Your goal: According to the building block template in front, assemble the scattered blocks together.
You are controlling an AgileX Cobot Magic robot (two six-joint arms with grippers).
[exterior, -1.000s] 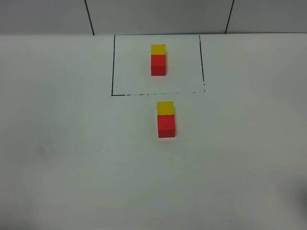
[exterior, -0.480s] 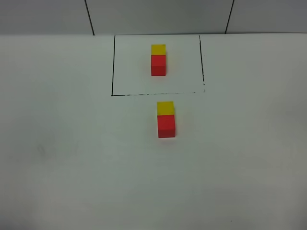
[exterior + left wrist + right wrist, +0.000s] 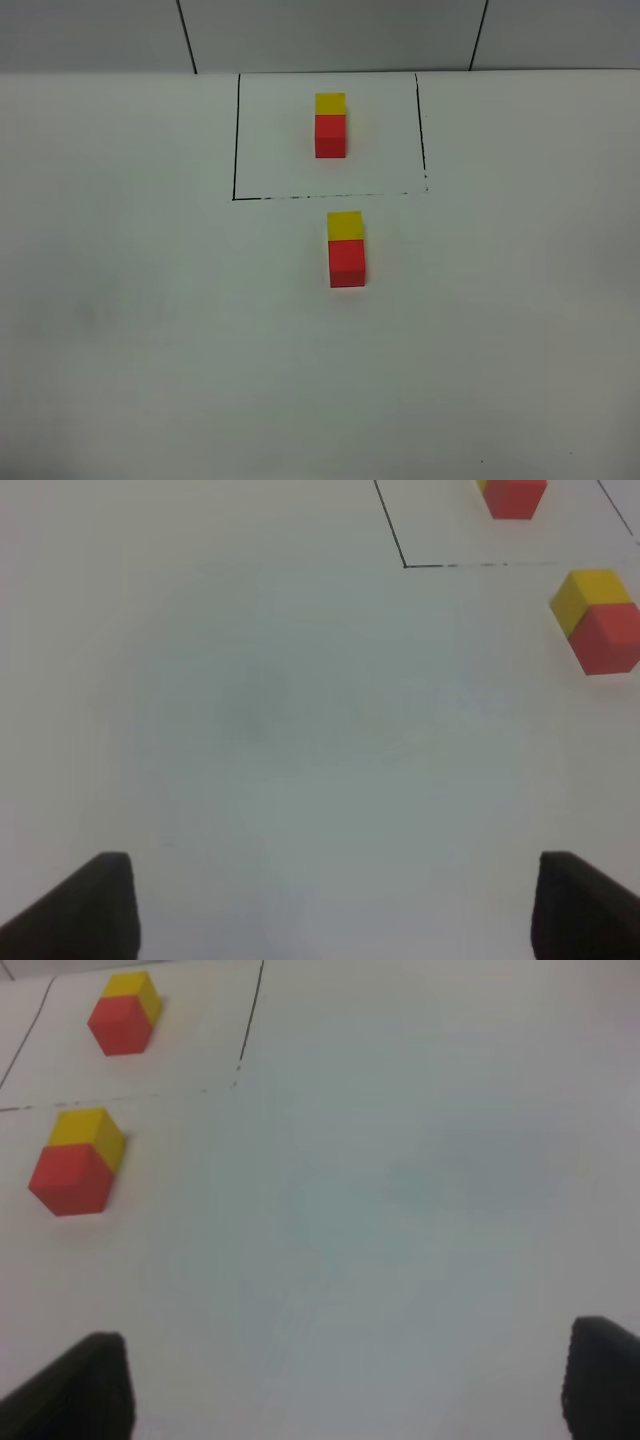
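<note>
From the high camera I see a white matte tabletop (image 3: 150, 330) filling nearly the whole view, its far edge running straight across just under the back wall (image 3: 330, 35). The wall is pale grey and split into panels by two thin dark seams, one (image 3: 186, 35) above the far-left part of the tabletop and one (image 3: 479, 35) above the far-right part, both leaning slightly. Close to the near edge, toward the right corner, I can make out a tiny dark speck (image 3: 481, 462); I cannot tell what it is. Both wrist cameras show the same plain white surface.
</note>
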